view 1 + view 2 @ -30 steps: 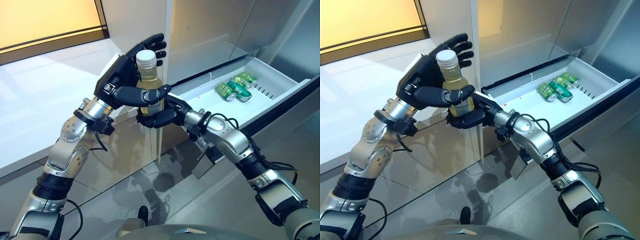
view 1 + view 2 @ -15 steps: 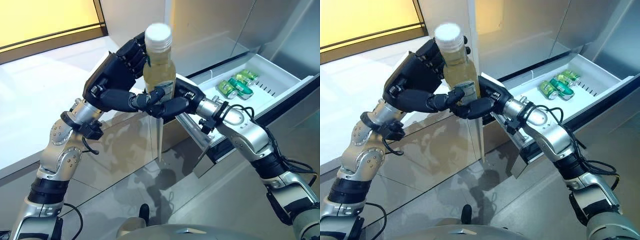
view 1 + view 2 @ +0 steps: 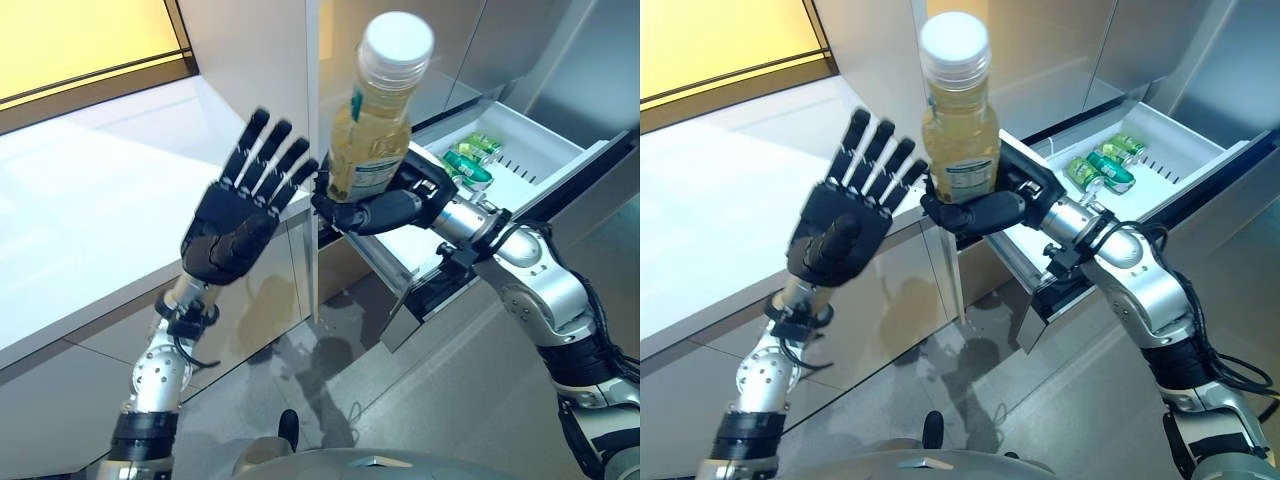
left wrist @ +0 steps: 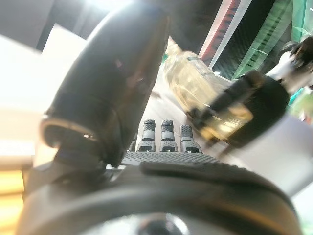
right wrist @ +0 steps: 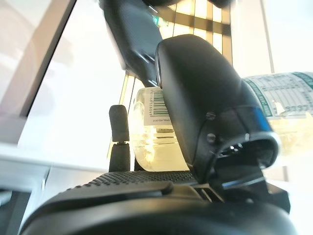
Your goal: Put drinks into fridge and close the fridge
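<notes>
My right hand point(image 3: 385, 205) is shut on a bottle point(image 3: 375, 130) of pale yellow drink with a white cap, held upright and high in front of the fridge. The bottle also shows in the right wrist view point(image 5: 156, 129) and the left wrist view point(image 4: 205, 95). My left hand point(image 3: 240, 215) is open, fingers spread and straight, just left of the bottle and apart from it. Behind, the white fridge drawer point(image 3: 540, 160) is pulled open with green cans point(image 3: 465, 165) lying in it.
A white counter point(image 3: 90, 210) runs along the left, with grey cabinet fronts below it. The fridge's tall steel panel point(image 3: 250, 60) stands behind my hands. The drawer's dark front edge point(image 3: 590, 175) juts out to the right over a grey floor.
My left hand has come off the bottle, still open, moving away to the left. My right hand has lifted the bottle higher and further right, toward the drawer.
</notes>
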Controlling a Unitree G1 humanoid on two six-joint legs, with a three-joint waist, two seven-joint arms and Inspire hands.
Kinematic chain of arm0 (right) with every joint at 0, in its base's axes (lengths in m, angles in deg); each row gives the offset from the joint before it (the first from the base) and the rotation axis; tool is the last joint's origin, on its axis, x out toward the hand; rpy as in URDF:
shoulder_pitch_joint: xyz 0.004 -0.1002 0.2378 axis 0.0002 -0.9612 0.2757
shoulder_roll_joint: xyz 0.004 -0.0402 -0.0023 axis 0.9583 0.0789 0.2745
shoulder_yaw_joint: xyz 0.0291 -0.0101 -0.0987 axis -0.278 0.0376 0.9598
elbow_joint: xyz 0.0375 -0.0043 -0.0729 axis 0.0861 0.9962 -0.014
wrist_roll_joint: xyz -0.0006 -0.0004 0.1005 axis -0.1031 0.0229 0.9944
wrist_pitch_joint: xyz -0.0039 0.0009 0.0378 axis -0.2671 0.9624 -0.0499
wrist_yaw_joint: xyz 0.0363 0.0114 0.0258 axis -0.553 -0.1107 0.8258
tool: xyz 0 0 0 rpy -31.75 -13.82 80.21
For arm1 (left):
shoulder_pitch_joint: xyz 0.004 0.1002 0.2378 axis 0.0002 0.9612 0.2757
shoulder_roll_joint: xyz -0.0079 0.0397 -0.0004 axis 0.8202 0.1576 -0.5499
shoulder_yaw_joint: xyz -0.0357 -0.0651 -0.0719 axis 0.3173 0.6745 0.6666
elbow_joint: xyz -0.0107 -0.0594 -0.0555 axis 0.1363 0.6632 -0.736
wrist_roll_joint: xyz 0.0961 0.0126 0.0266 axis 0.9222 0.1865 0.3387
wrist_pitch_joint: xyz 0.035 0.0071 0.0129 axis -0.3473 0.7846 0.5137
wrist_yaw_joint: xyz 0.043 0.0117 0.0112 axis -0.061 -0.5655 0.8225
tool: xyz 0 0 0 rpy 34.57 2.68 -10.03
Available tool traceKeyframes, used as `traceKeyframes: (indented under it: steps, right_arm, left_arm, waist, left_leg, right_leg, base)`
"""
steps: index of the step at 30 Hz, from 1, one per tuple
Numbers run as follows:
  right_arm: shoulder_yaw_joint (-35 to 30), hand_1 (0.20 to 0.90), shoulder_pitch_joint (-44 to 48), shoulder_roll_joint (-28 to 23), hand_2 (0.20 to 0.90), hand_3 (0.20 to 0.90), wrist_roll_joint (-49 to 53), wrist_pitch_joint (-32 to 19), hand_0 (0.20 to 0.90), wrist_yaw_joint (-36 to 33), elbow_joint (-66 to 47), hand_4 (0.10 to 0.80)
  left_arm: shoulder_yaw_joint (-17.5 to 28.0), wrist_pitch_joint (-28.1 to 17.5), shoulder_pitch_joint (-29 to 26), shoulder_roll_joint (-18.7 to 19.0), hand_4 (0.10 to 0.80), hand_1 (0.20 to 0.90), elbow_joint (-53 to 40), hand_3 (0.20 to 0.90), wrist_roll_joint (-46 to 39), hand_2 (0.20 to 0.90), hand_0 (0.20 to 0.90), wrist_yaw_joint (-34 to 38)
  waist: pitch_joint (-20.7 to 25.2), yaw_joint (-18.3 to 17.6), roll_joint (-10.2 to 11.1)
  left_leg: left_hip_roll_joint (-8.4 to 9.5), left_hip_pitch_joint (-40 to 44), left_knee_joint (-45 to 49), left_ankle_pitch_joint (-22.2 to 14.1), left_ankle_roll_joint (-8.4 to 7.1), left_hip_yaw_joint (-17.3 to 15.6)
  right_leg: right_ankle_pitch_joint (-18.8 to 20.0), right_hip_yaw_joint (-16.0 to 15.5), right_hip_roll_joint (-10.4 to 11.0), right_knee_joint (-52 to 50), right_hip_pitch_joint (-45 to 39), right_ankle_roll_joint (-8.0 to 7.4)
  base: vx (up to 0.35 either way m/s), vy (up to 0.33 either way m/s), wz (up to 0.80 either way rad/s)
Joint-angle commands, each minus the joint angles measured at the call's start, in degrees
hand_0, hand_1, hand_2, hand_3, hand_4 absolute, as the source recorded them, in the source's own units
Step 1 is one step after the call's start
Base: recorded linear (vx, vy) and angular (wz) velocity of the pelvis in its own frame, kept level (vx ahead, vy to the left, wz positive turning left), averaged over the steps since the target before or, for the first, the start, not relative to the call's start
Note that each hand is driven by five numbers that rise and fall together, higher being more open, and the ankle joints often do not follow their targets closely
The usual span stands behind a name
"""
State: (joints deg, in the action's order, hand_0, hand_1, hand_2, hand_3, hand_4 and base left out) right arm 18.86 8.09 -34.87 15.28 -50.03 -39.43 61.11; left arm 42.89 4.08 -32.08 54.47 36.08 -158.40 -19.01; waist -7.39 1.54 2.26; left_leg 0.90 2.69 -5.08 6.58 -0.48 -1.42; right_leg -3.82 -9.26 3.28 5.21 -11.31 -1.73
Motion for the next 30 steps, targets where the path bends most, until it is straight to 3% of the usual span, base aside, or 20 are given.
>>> traceKeyframes:
  steps: [1, 2, 7, 13, 17, 20, 23, 25, 30]
  right_arm:
    - [-10.5, 0.300, 4.2, 0.6, 0.300, 0.200, 10.0, -10.4, 0.300, -2.0, -7.6, 0.100]
    - [-12.4, 0.300, 2.7, -0.8, 0.300, 0.200, 11.9, -10.4, 0.300, -2.0, -7.3, 0.100]
    - [-17.1, 0.300, -2.0, -2.3, 0.300, 0.200, 11.4, -10.6, 0.300, -1.8, -6.3, 0.100]
    - [-21.0, 0.300, -6.4, -5.1, 0.300, 0.200, 4.4, -13.1, 0.300, -3.3, -2.9, 0.100]
    - [-22.3, 0.300, -7.3, -8.1, 0.300, 0.200, -3.4, -15.0, 0.300, -4.5, 0.4, 0.100]
    - [-21.8, 0.300, -5.8, -11.1, 0.300, 0.200, -4.3, -14.3, 0.300, -4.9, 3.1, 0.100]
    - [-20.4, 0.300, -2.9, -13.7, 0.300, 0.200, -5.5, -12.9, 0.300, -5.0, 6.7, 0.100]
    - [-18.7, 0.300, -0.3, -15.1, 0.300, 0.200, -6.2, -11.6, 0.300, -4.9, 9.3, 0.100]
    - [-13.5, 0.300, 6.3, -18.0, 0.300, 0.200, -5.6, -10.0, 0.300, -4.3, 15.3, 0.100]
  left_arm:
    - [-0.3, -0.7, 0.7, 0.1, 0.800, 0.900, 5.6, 0.900, -4.8, 0.900, 0.900, -3.4]
    - [-0.3, -1.5, 2.7, -0.7, 0.800, 0.900, 11.1, 0.900, -2.9, 0.900, 0.900, -5.4]
    - [-0.4, 0.0, 6.1, -1.9, 0.800, 0.900, 20.3, 0.900, 0.9, 0.900, 0.900, -7.2]
    - [-2.9, -5.6, 8.1, -0.4, 0.800, 0.900, 29.2, 0.900, 11.0, 0.900, 0.900, -2.5]
    - [-5.1, -12.9, 8.5, 0.7, 0.800, 0.900, 34.7, 0.900, 18.8, 0.900, 0.900, 7.2]
    - [-6.4, -20.6, 7.5, 2.3, 0.800, 0.900, 38.5, 0.900, 26.6, 0.900, 0.900, 19.7]
    - [-5.9, -24.8, 6.1, 3.0, 0.800, 0.900, 42.0, 0.900, 37.2, 0.900, 0.900, 32.7]
    - [-5.7, -26.3, 5.6, 3.2, 0.800, 0.900, 45.0, 0.900, 42.9, 0.900, 0.900, 38.9]
    - [-6.1, -26.2, 6.0, 3.2, 0.800, 0.900, 48.6, 0.900, 50.1, 0.900, 0.900, 43.5]
  waist:
    - [7.1, -0.6, 0.3]
    - [6.8, -0.9, 0.4]
    - [6.3, -1.9, 0.6]
    - [5.5, -3.3, 0.9]
    - [5.2, -3.9, 1.2]
    - [5.1, -3.9, 1.7]
    - [5.1, -3.1, 2.3]
    - [5.1, -2.4, 2.8]
    - [5.0, -0.5, 4.0]
  left_leg:
    - [0.91, 4.7, 0.1, -10.2, 0.54, 0.0]
    - [0.89, 4.7, 0.1, -10.2, 0.55, -0.3]
    - [0.61, 4.5, 0.1, -10.2, 0.38, -1.4]
    - [0.18, 4.9, 0.1, -10.6, 0.27, -2.8]
    - [0.01, 4.8, 0.1, -10.6, 0.34, -3.7]
    - [-0.12, 4.6, 0.1, -10.4, 0.30, -4.2]
    - [-0.23, 4.3, 0.1, -10.1, 0.20, -4.1]
    - [-0.27, 4.0, 0.1, -9.8, 0.09, -4.0]
    - [-0.39, 3.6, 0.1, -9.5, -0.12, -3.6]
  right_leg:
    - [4.4, 1.2, -0.7, -0.5, 4.7, -2.03]
    - [4.5, 1.4, -0.7, -0.5, 4.8, -2.04]
    - [4.8, 1.8, -0.8, -0.5, 5.3, -2.27]
    - [4.8, 2.5, -1.2, -0.6, 5.4, -2.73]
    - [5.0, 3.3, -1.6, -0.5, 5.8, -2.91]
    - [5.1, 3.5, -1.9, -0.4, 6.0, -2.92]
    - [5.1, 3.2, -2.1, -0.3, 6.1, -2.90]
    - [5.1, 2.8, -2.2, -0.2, 6.1, -2.87]
    - [5.1, 1.5, -2.0, -0.2, 6.1, -2.90]
  base:
    - [-0.020, 0.006, -0.15]
    - [-0.030, 0.007, -0.16]
    - [-0.023, 0.003, -0.09]
    - [0.007, -0.007, -0.15]
    - [-0.005, -0.016, -0.12]
    - [0.007, -0.024, -0.07]
    - [0.000, 0.000, 0.00]
    - [0.038, -0.029, 0.00]
    - [0.054, -0.036, 0.04]
